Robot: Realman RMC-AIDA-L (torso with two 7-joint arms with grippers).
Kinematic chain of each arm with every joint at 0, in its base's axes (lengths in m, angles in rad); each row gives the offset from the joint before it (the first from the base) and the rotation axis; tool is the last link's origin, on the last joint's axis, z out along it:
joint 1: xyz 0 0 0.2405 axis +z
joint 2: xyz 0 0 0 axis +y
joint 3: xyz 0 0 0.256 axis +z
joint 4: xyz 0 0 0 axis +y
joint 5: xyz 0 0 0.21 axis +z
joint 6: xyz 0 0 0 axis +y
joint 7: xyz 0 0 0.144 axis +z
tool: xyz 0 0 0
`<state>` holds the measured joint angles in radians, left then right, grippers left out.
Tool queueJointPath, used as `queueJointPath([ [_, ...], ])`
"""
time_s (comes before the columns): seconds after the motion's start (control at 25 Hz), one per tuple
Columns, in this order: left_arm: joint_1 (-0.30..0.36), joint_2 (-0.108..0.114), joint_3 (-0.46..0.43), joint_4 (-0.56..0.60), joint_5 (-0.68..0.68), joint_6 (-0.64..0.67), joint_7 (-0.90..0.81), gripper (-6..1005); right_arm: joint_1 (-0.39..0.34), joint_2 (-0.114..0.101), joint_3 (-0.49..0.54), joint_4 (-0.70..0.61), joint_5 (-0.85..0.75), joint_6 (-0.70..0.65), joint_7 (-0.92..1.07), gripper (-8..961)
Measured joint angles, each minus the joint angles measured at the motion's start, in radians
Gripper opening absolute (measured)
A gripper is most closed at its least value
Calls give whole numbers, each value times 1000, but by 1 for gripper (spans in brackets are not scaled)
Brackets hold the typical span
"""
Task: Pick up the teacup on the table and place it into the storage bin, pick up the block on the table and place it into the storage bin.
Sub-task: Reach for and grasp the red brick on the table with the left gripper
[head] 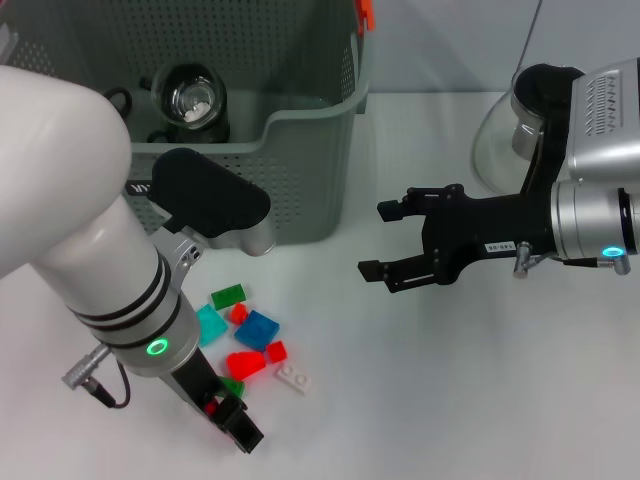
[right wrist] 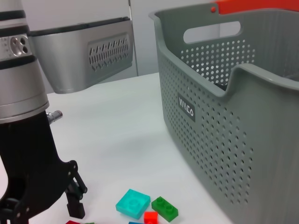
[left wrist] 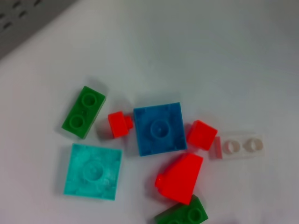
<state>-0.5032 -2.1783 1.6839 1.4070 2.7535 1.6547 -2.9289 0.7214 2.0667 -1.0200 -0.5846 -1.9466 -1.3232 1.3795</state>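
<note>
The robot's left gripper hung low over a scatter of small plastic blocks on the white bench, just in front of the storage bin; its fingers were spread. The blue block, a flat square with one stud, lay touching two small red pieces. Light, stiff and smooth, it would likely be best pinched across its two free side edges. The teacup, of clear glass, already sat inside the bin. The right gripper hovered apart, fingers spread and empty.
</note>
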Motion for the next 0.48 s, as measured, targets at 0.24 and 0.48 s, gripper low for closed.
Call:
queueJointPath([
  [0.24,-3,0,3,-3,0,-1,-1,936,-2,0,0,0,0,1,-3,916],
  [0.48,-6,0,18,-21,12,-12,-1,935,-2,1,0,0,-1,1,-4,916],
])
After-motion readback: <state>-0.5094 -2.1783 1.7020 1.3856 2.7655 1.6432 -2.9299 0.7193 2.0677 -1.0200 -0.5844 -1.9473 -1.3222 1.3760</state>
